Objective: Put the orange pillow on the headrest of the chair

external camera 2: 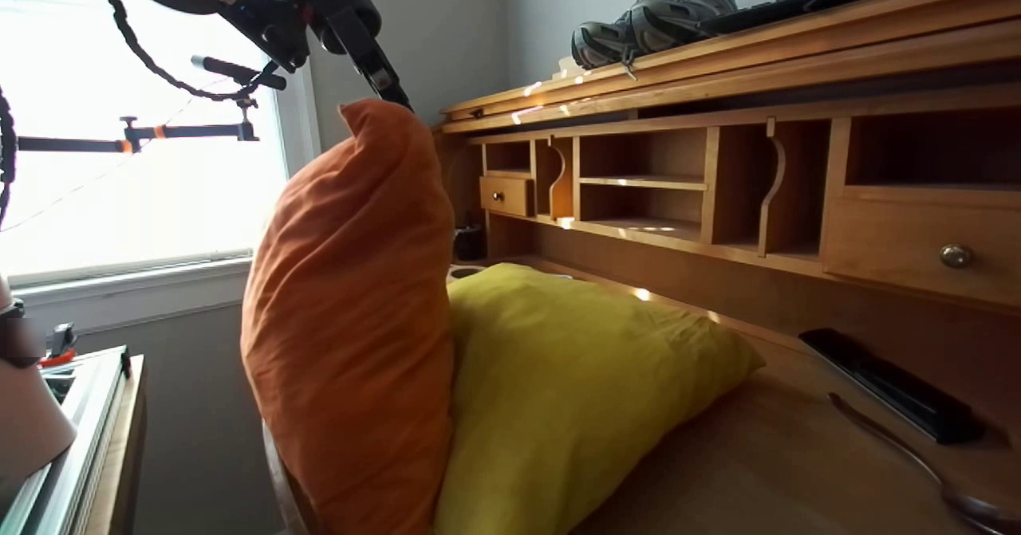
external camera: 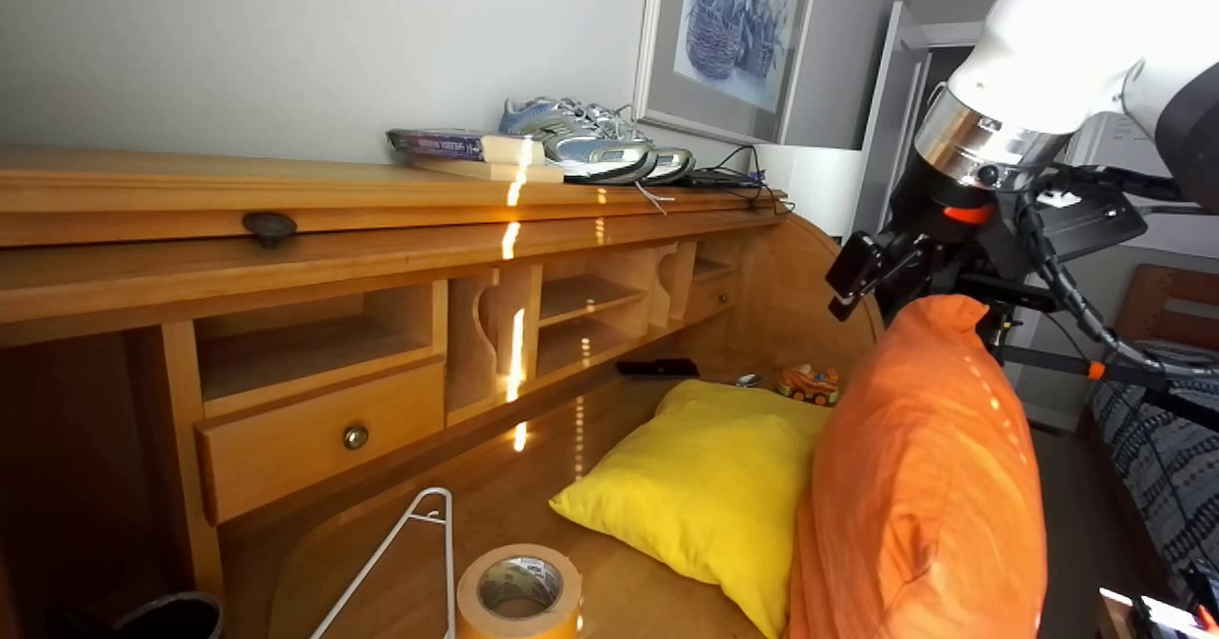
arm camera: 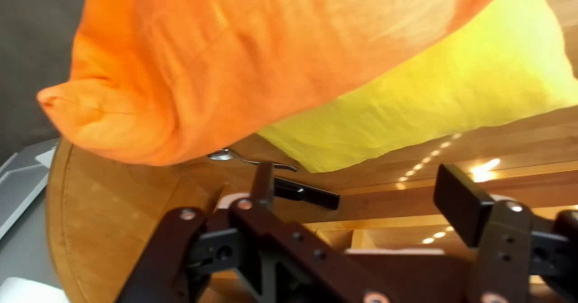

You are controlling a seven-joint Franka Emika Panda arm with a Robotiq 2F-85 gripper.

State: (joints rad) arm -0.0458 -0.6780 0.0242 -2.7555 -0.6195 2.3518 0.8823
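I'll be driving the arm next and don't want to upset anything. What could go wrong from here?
The orange pillow stands on edge, and in the wrist view the jaws are spread with no fabric between them, so it might topple.
It appears to touch the yellow pillow, so pushing one could shift both.
In both exterior views the jaws appear close to the orange pillow's top, so a low sweep might knock it.

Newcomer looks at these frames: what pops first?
Likely the plump bright-orange fabric pillow, standing upright beside the yellow fabric pillow lying on the brown wooden desk. Next, the black two-fingered gripper, open near the orange pillow's top. Then the blue-grey laced sneakers atop the desk.
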